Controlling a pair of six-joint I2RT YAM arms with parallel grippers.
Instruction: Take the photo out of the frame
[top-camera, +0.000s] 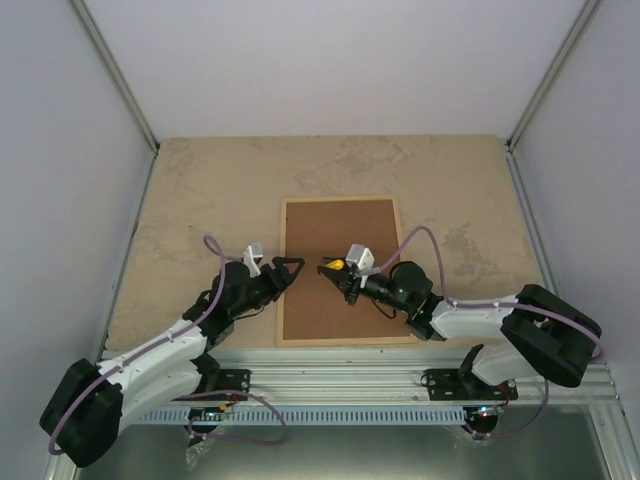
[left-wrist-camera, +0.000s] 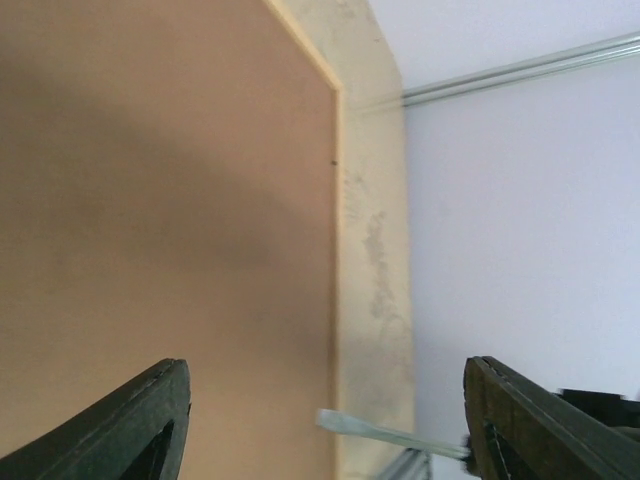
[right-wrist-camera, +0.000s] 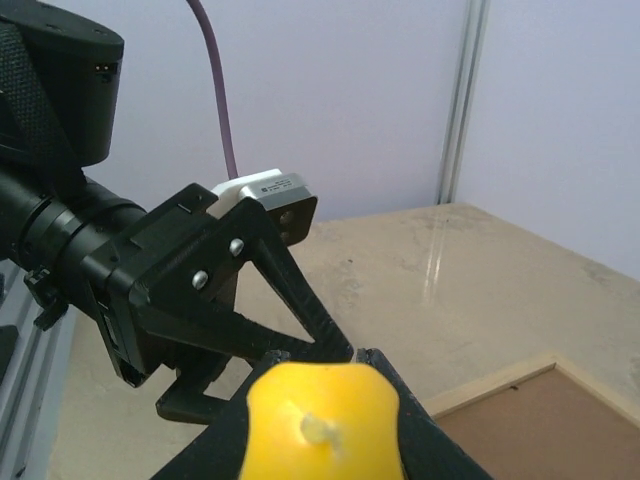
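Beige tabletop (top-camera: 200, 190), white walls around. I see the frame (top-camera: 340, 200) lying face down mid-tabletop between both arms, brown backing board (top-camera: 340, 230) up. Left tool (top-camera: 292, 272) is spread wide at the frame's left edge, gripping nothing. Right tool (top-camera: 330, 267) is clenched on a small yellow piece (top-camera: 337, 264) over the board, tips facing the left tool.
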